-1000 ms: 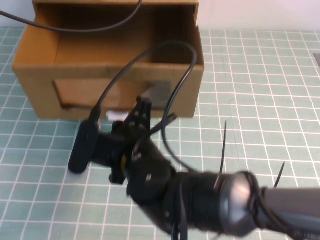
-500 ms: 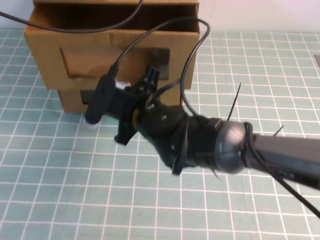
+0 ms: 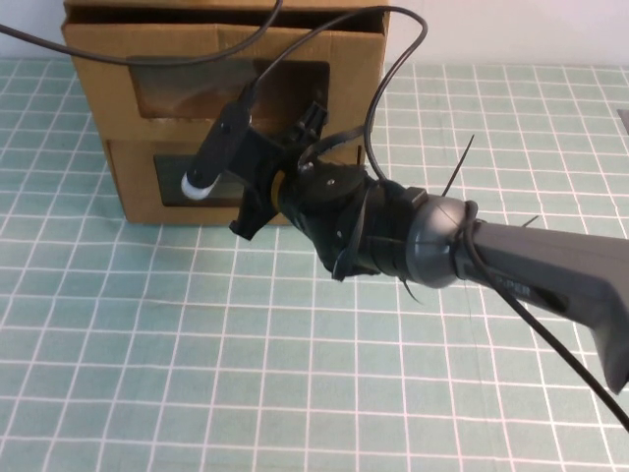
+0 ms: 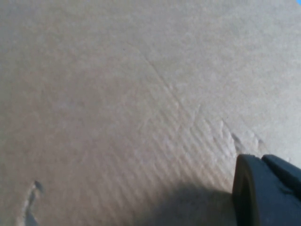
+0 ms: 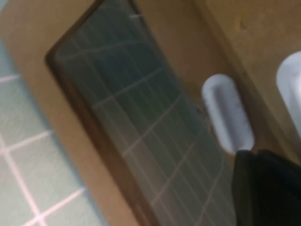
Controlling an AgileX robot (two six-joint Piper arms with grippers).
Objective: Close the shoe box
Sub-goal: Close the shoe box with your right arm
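Note:
The shoe box [image 3: 108, 98] is the upper of two stacked brown cardboard boxes at the back left. Its clear front window [image 3: 177, 88] faces me, and its front stands about level with the front of the box below. My right gripper [image 3: 314, 113] is shut and its tip presses on the shoe box's front, right of the window. In the right wrist view the gripper [image 5: 268, 188] is close to two white tabs; the far one [image 5: 291, 89] belongs to the shoe box. My left gripper [image 4: 268, 193] sits against plain cardboard [image 4: 117, 94] and is out of the high view.
The twin cardboard box [image 3: 133, 187] lies under the shoe box, with its own window [image 5: 136, 127] and white tab [image 5: 228, 113] above it. Black cables [image 3: 383, 69] loop over the boxes. A teal grid mat [image 3: 147, 344] covers the table around them.
The shoe box's drawer, which stuck far out toward me, has slid back into its sleeve. My right gripper moved away from me with it, pushing on its front.

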